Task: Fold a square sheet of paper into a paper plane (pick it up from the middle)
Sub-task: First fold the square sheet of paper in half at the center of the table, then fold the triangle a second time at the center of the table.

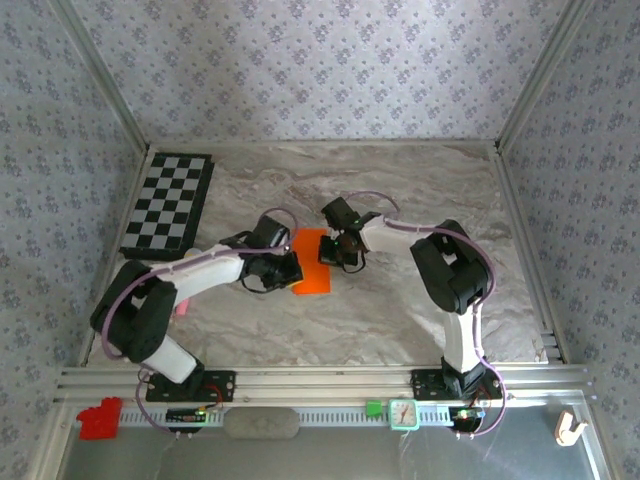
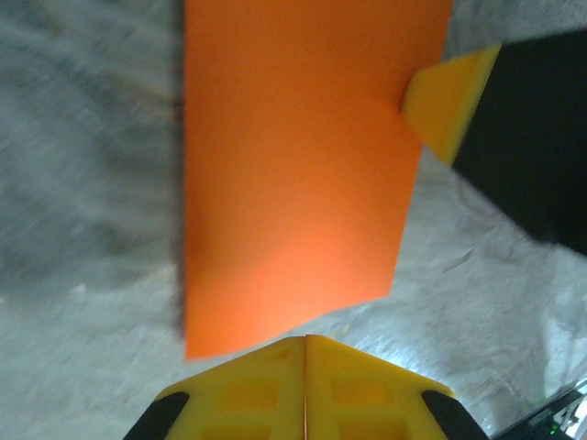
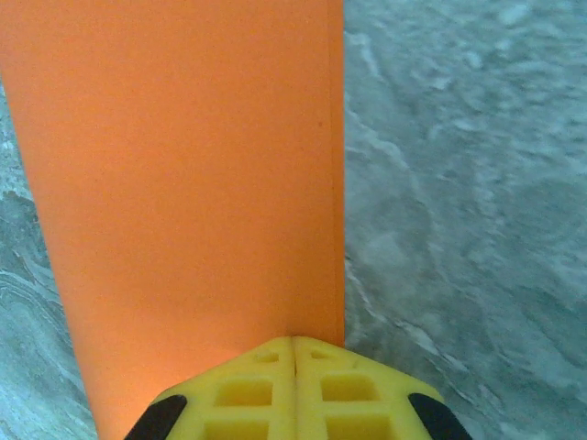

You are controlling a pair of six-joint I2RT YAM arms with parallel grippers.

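Square sheet of paper (image 1: 312, 262) is lying flat on the table (image 1: 400, 320), between the arms; left gripper (image 2: 304, 357) and right gripper (image 3: 293, 356), jaws pressed together, are meeting its opposite edges; uneven pushing risks sliding or buckling the thin sheet, skewing any crease.

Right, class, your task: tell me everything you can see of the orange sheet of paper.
The orange sheet of paper is thin, bright and plain on its faces. From above it shows as a strip, longer than wide, so it looks folded. It lies mid-way across the marbled table, between the two arms. The shut left gripper meets one edge and the shut right gripper meets the opposite one. Neither pinches it.
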